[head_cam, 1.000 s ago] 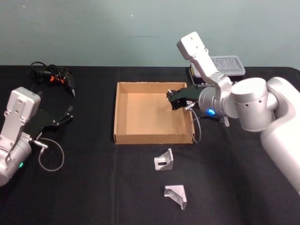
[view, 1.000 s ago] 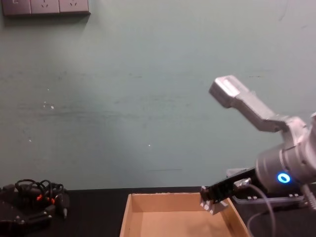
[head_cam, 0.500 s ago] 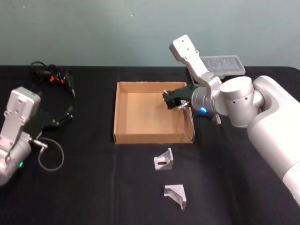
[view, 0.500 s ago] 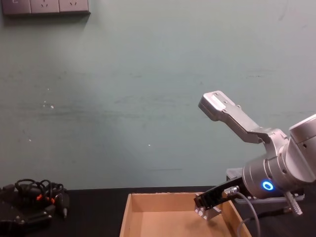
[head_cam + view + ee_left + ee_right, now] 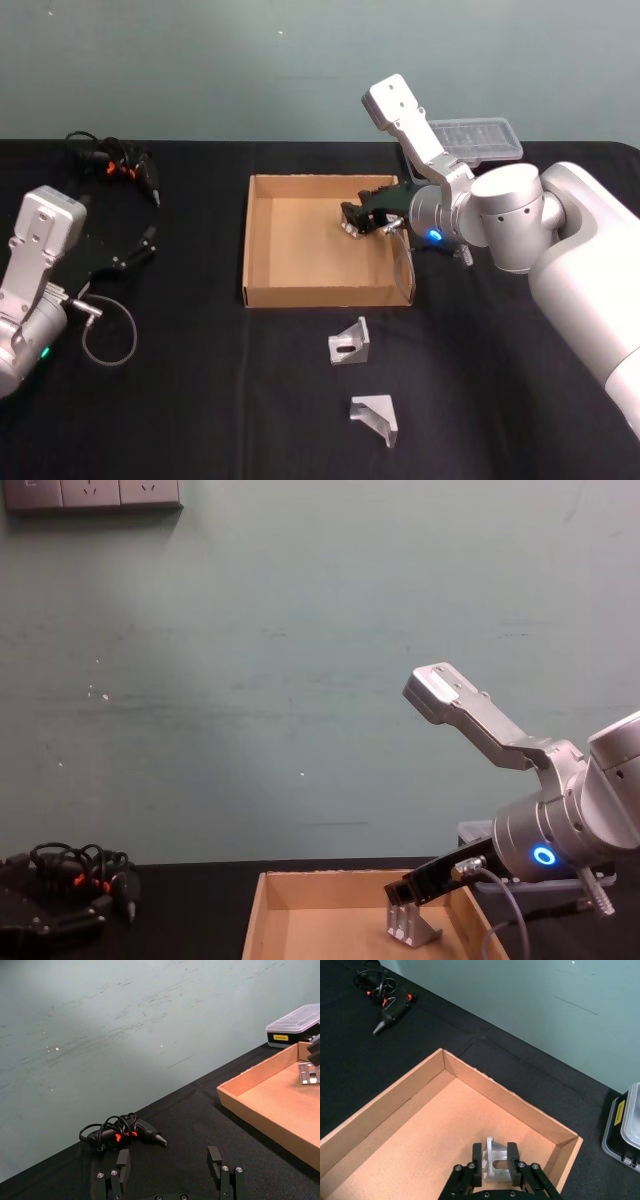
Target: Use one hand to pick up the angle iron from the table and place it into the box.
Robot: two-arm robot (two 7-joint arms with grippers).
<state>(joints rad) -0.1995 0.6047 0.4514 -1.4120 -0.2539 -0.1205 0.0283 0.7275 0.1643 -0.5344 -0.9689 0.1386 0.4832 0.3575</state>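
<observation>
My right gripper (image 5: 350,218) hangs low inside the tan cardboard box (image 5: 247,240), near its right wall, opening around a silver angle iron (image 5: 349,229). In the right wrist view the two black fingers (image 5: 478,1157) flank the angle iron (image 5: 496,1160) on the box floor (image 5: 420,1140). From the chest the angle iron (image 5: 410,926) stands on the box floor just under the gripper (image 5: 400,892). Two more angle irons (image 5: 350,342) (image 5: 375,418) lie on the black table (image 5: 200,400) in front of the box. My left gripper (image 5: 148,240) is parked open at the left.
A clear-lidded plastic case (image 5: 480,138) stands behind the box's right corner. A black tool with tangled cable and orange marks (image 5: 115,165) lies at the back left. The table around the two loose angle irons is bare.
My right gripper moved left from the box's right wall to over its floor and dropped lower, carrying the angle iron, which now stands on the box floor as the fingers open. The left arm stayed still.
</observation>
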